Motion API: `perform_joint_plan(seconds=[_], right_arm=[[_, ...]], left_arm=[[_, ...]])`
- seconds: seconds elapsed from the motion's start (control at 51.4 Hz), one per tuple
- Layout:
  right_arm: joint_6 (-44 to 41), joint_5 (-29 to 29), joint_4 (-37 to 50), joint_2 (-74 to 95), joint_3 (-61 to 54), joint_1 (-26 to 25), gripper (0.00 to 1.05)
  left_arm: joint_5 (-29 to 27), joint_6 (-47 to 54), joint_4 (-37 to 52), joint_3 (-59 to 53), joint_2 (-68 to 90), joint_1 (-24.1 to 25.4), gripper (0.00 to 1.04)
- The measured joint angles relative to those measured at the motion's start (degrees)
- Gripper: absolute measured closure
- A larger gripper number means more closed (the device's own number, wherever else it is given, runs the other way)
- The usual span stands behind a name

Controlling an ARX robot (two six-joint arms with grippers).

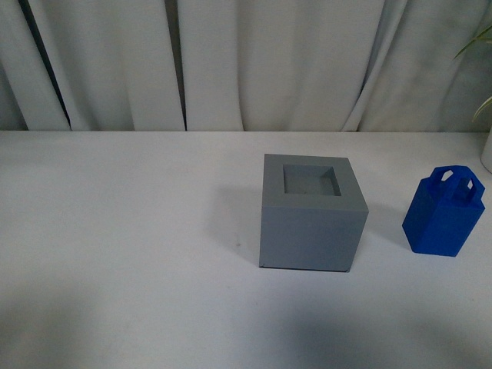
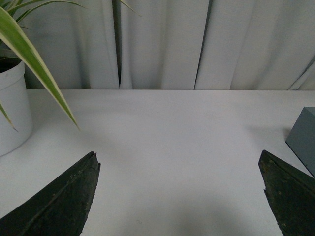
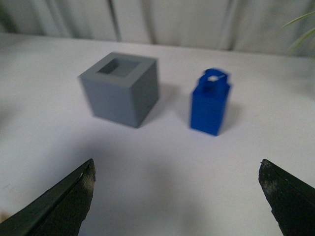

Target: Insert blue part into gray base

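The gray base (image 1: 311, 213) is a cube with a square socket in its top and stands on the white table right of centre. The blue part (image 1: 445, 210) stands upright to its right, handle up, apart from it. Neither arm shows in the front view. In the right wrist view the gray base (image 3: 120, 87) and the blue part (image 3: 210, 102) stand side by side ahead of my right gripper (image 3: 177, 169), which is open and empty. My left gripper (image 2: 179, 157) is open and empty over bare table; a corner of the gray base (image 2: 304, 137) shows at the edge.
A white pot (image 2: 12, 110) with a striped green plant (image 2: 34, 59) stands near my left gripper. Another white pot's edge (image 1: 487, 150) and leaves show at the table's far right. Grey-white curtains (image 1: 246, 61) hang behind the table.
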Motion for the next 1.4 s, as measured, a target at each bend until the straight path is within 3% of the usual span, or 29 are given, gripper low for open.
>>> perform_joint_plan(seconds=[0.097,0.233,0.408,0.72,0.992,1.128,1.4], right_arm=[[-0.7,-3.8,1.2,5.6,3.7,1.0,0.07],[-2.6,0.4,3.6,18.8,14.8,7.6,0.07],[-12.4,4.6,-4.7,40.6,32.7,14.2,0.07],[-39.4,10.9,-31.0,66.7,65.7,16.0,0.07],[-62.0,19.7,-48.3,81.5,81.4,16.1,0.07],[-68.0,24.1,-51.9,85.9,85.4,16.1,0.07],[-70.8,29.1,-53.6,93.0,89.4,16.0,0.07]], left_arm=[[0.0,0.0,0.0,0.0,0.0,0.0,0.06],[0.1,0.0,0.0,0.0,0.0,0.0,0.06],[0.0,0.0,0.0,0.0,0.0,0.0,0.06],[0.0,0.0,0.0,0.0,0.0,0.0,0.06],[0.0,0.0,0.0,0.0,0.0,0.0,0.06],[0.0,0.0,0.0,0.0,0.0,0.0,0.06],[0.0,0.0,0.0,0.0,0.0,0.0,0.06]])
